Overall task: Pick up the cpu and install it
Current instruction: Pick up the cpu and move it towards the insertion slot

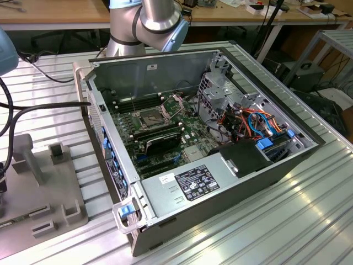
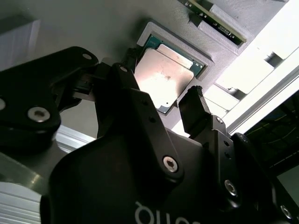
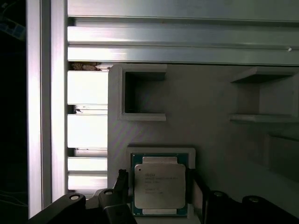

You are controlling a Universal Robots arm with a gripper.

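Ribbed aluminium bench (image 1: 287, 221), workshop desks behind. Black jaws stand apart, one finger on either side of the small, flat, square, grey-topped cpu (image 2: 166, 77) (image 3: 160, 186); contact unclear. The cpu lies flat in a square recess of the pale grey moulded fixture tray (image 3: 210, 93) (image 1: 55, 193). Open metal desktop computer case (image 1: 149, 69) sits just beside the tray, on the exterior view's right.

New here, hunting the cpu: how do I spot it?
Find the grey holder block on the ribbed metal table. In its square recess lies the cpu, a thin square chip; its dull silver lid and green rim set it apart from the empty slots.
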